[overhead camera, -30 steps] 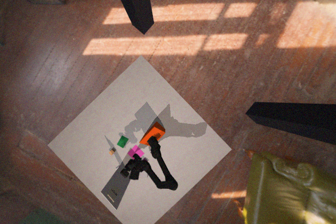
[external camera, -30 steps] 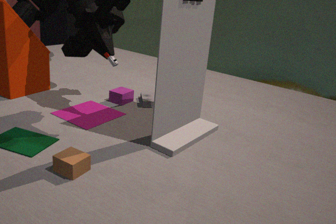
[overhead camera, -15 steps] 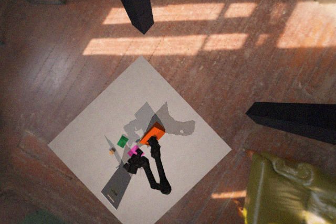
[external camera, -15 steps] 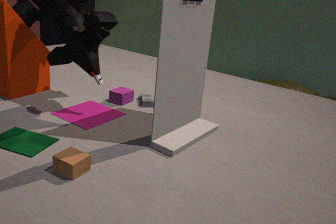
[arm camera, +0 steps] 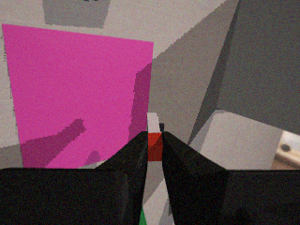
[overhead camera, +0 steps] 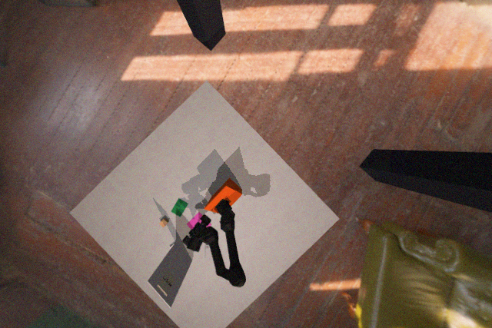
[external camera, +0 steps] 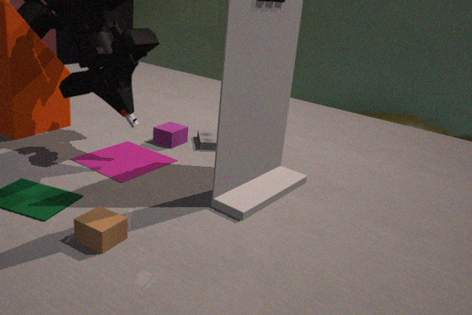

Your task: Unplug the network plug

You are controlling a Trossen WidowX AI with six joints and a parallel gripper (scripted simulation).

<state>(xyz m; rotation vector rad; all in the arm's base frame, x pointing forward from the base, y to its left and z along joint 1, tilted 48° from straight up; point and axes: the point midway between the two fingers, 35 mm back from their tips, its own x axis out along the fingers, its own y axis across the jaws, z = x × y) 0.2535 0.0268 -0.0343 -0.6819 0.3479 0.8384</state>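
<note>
My gripper (external camera: pixel 126 111) (arm camera: pixel 154 138) is shut on the network plug (external camera: pixel 130 120) (arm camera: pixel 152 123). The plug has a red rear part and a white front that points obliquely down; it is out of the panel and in the air above the table. A flat magenta square (overhead camera: pixel 194 221) (external camera: pixel 125 158) (arm camera: pixel 70 80) lies below; in the wrist view the plug shows by its right edge. A flat green square (overhead camera: pixel 179 207) (external camera: pixel 37 198) lies farther off. The upright grey panel (overhead camera: pixel 172 269) (external camera: pixel 255 75) (arm camera: pixel 267 56) stands apart from the gripper. The fingertips are hidden in the top view.
A purple block (external camera: pixel 170 135) and a small grey object (external camera: pixel 206 144) lie between the magenta square and the panel. A tan block (overhead camera: pixel 164 221) (external camera: pixel 100 229) lies near the green square. A large orange block (overhead camera: pixel 225 195) (external camera: pixel 34 90) stands beside the arm's base.
</note>
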